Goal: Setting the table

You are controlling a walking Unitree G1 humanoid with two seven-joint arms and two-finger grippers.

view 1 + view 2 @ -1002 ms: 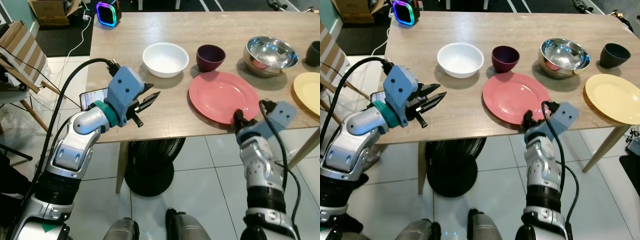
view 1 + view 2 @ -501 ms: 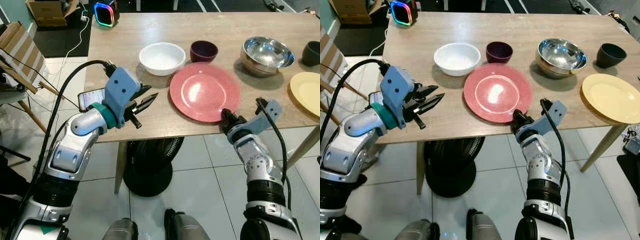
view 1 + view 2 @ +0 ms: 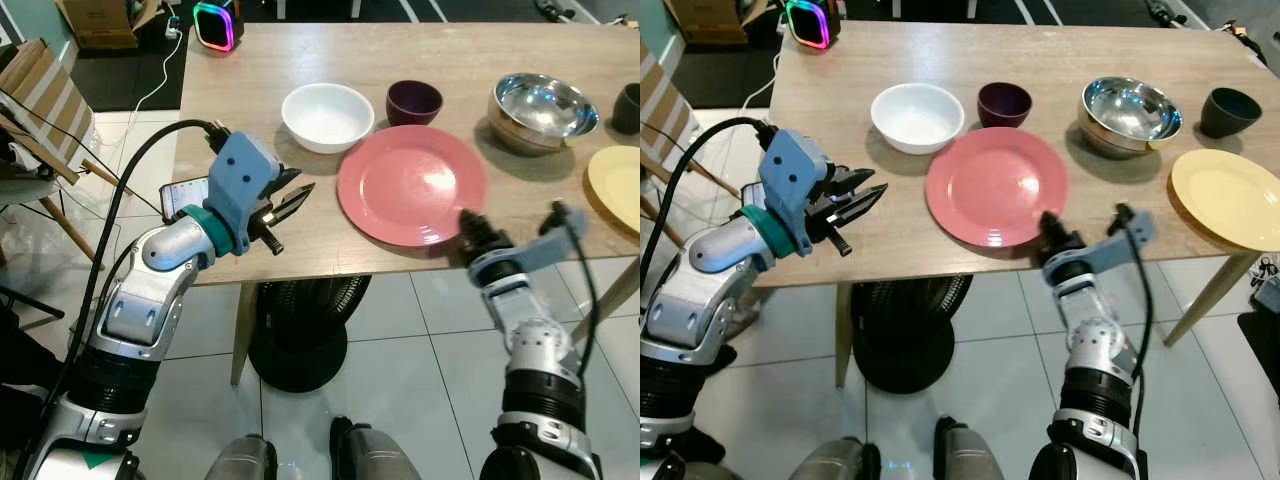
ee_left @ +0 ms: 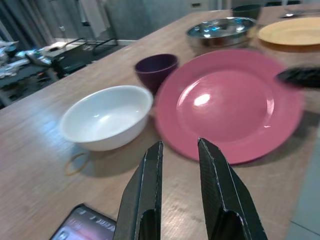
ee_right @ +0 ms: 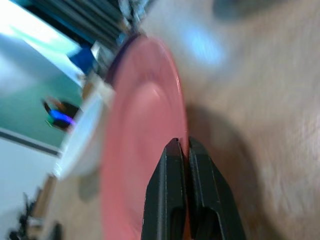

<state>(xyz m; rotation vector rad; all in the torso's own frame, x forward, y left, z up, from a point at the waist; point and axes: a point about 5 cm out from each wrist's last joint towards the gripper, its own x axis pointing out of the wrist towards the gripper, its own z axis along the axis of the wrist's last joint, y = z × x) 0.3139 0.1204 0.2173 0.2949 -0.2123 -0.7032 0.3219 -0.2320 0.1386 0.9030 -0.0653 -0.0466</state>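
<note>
**Left eye view: a pink plate tilted near the table's front edge, with a gripper on either side**

Left eye view is looking down on a wooden table [image 3: 250, 70]. At its far left corner a small speaker with a glowing ring [image 3: 212, 24] is standing. Nearer the robot, a phone [image 3: 185, 194] is lying at the table's left edge, close under the left arm. The left gripper [image 3: 293, 200] is hovering over the left part of the table and pointing towards the dishes; in the left wrist view its two black fingers [image 4: 147, 192] are standing slightly apart with nothing between them.

Further right, a white bowl [image 3: 328, 117] is sitting just beside a dark purple cup [image 3: 414, 101]. In front of them the pink plate [image 3: 411, 184] is tilted, its right side raised off the wood, near the front edge and close to both. The right gripper [image 3: 472, 228] is reaching up from below that edge, its tip sitting at the plate's near right rim. In the right wrist view its fingers [image 5: 172, 200] are pressed together against the plate's edge, though blur is hiding whether the rim is actually pinched between them.

Beyond the plate to the right, a shiny metal bowl [image 3: 542, 107] is standing, then a dark cup [image 3: 628, 106] at the frame's edge, with a yellow plate [image 3: 617, 180] lying in front of it.
</note>
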